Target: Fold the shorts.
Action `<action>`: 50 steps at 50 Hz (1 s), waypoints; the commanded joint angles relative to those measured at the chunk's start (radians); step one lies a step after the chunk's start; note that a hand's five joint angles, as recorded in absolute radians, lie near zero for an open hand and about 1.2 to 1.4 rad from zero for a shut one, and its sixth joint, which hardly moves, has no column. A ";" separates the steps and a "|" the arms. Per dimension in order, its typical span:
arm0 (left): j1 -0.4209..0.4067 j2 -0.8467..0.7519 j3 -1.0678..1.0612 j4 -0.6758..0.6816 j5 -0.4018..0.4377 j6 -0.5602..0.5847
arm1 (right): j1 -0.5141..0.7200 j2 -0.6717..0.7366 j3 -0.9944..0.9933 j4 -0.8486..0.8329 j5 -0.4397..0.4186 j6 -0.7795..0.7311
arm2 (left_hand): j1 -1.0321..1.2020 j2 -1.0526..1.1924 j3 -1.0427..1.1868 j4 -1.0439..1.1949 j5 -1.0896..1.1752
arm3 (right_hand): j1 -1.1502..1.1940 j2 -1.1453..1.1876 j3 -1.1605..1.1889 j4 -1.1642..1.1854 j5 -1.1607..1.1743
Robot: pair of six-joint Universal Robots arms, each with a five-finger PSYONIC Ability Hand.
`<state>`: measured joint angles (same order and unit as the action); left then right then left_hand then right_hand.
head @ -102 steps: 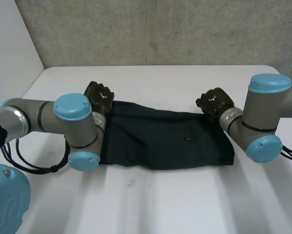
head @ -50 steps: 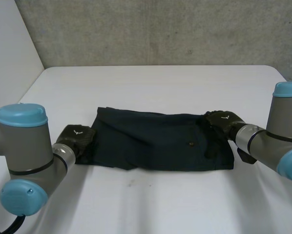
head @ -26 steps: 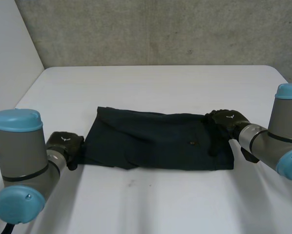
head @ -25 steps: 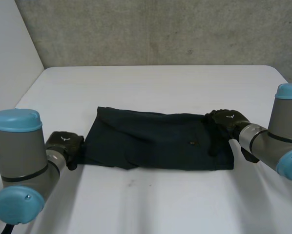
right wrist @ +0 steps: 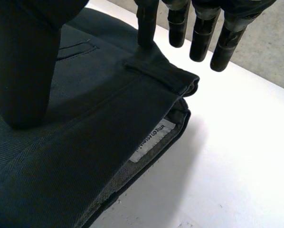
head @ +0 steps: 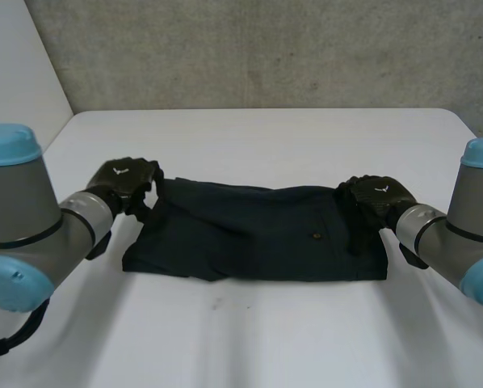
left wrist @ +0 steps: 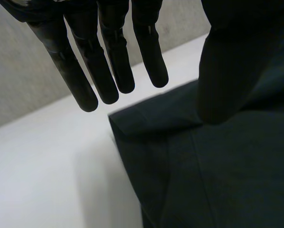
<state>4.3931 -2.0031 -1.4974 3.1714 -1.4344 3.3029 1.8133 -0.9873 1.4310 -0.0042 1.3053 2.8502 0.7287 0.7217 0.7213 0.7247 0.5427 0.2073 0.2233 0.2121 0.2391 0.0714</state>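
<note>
The dark shorts [head: 258, 234] lie folded flat in a long strip across the white table [head: 266, 137]. My left hand [head: 124, 179] hovers at their far left corner. In the left wrist view its fingers [left wrist: 108, 57] hang straight above that corner of the shorts [left wrist: 218, 171], with the thumb apart and nothing held. My right hand [head: 376, 196] rests on the waistband end. There one straight fingertip [right wrist: 146, 28] touches the band of the shorts [right wrist: 85, 133] and the thumb [right wrist: 23, 61] presses the cloth; a white label [right wrist: 154, 140] shows at the edge.
A concrete wall [head: 266, 48] stands behind the table's far edge. Bare white table surface lies all round the shorts, widest in front of them. My left arm [head: 31, 234] reaches in low at the near left.
My left hand dragged the shorts' left end outward, then rose and moved to the far left corner with its fingers straightened. The right hand stayed on the waistband end.
</note>
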 commanded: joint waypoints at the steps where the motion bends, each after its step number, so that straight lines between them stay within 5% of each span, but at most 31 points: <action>1: -0.006 -0.160 0.108 -0.051 -0.004 0.001 | -0.002 0.001 0.002 0.000 0.000 -0.009 | 0.060 0.067 0.068 0.064 0.072 | 0.004 -0.012 -0.001 -0.028 -0.035; 31: -0.037 -0.264 0.149 -0.054 -0.008 0.081 | 0.000 0.007 0.022 -0.013 0.002 -0.055 | -0.054 -0.047 -0.047 -0.050 -0.043 | 0.004 -0.012 -0.001 -0.028 -0.035; 35: -0.038 -0.279 0.157 -0.054 -0.008 0.098 | -0.002 0.007 0.023 -0.013 0.002 -0.055 | 0.045 0.052 0.053 0.049 0.057 | 0.004 -0.012 -0.001 -0.028 -0.035; 41: -0.038 -0.283 0.163 -0.051 -0.049 0.099 | -0.002 0.007 0.023 -0.013 0.002 -0.055 | 0.667 0.674 0.674 0.671 0.678 | 0.004 -0.012 -0.001 -0.028 -0.035; 50: -0.044 -0.232 0.163 -0.041 -0.231 0.103 | 0.000 0.007 0.023 -0.013 0.002 -0.055 | 0.668 0.675 0.675 0.672 0.679 | 0.007 -0.009 0.002 -0.025 -0.032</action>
<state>4.3537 -2.2830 -1.3344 3.1214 -1.5023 3.4037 1.8122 -0.9802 1.4543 -0.0171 1.3070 2.7944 1.1317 1.1927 1.1790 1.1957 0.9811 0.2073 0.2233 0.2121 0.2391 0.0714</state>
